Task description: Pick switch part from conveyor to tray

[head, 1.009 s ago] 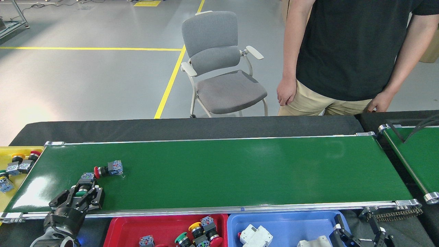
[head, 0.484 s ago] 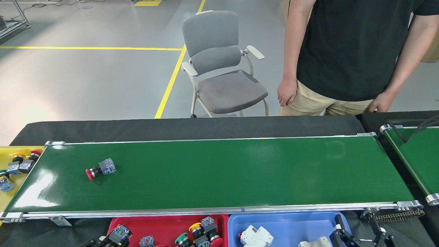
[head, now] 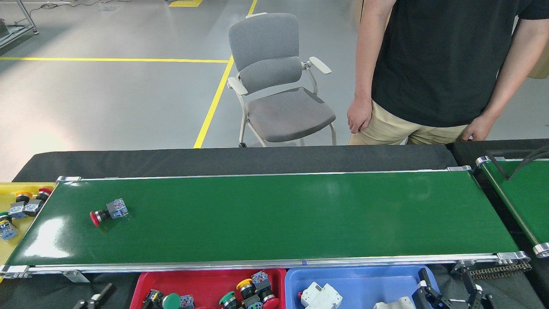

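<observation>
Head view, green conveyor (head: 274, 214), grey chair (head: 279, 81)

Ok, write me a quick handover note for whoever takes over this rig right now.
Left gripper: only its tip shows at the bottom edge beside the red tray; open or shut cannot be told.
Right gripper: low at the bottom right by the blue tray, fingers apart, holding nothing.
Conveyor: one red-capped switch lies on its side near the left end.
Done: several switches, including a green-capped one, sit in the red tray.
Left: pick the red-capped switch off the belt into the tray.
</observation>
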You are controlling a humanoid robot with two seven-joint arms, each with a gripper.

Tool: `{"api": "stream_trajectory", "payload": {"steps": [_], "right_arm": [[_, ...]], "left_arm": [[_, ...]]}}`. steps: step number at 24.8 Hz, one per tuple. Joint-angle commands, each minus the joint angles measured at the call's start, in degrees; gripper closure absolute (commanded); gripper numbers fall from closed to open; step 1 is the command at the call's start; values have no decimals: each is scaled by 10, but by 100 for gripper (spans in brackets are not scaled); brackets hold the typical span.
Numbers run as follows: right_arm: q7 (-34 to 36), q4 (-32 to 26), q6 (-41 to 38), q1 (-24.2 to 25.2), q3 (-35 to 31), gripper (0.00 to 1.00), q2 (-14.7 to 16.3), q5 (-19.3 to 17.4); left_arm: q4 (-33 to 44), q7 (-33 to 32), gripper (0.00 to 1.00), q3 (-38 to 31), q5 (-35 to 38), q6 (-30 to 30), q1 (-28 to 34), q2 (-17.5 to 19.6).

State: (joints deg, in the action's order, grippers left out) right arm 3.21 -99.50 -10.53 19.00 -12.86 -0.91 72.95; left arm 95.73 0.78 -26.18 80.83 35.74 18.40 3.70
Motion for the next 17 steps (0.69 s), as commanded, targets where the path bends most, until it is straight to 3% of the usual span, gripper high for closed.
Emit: {"api": "stream_trajectory", "payload": {"steps": [1,5,10,14,17], "right_arm": [[5,-7,1,-2,-2,1,3,-2],[5,-7,0,-1,-2,1,3,-2],[5,-7,0,-2,-2,1,2,-1],[5,-8,0,-2,-2,1,1,-2],[5,-8,0,-2,-2,1,1,-1]], "left_arm": [[-7,9,0,-6,-1,-51,-7,5],[-42,16,0,-5,3,-79,-39,11],[-97,19,0,-5,1,-85,-92,47],[-99,72,0,-1,2,-82,-85,73],[-115,73,0,0,2,-79,-80,83]]}}
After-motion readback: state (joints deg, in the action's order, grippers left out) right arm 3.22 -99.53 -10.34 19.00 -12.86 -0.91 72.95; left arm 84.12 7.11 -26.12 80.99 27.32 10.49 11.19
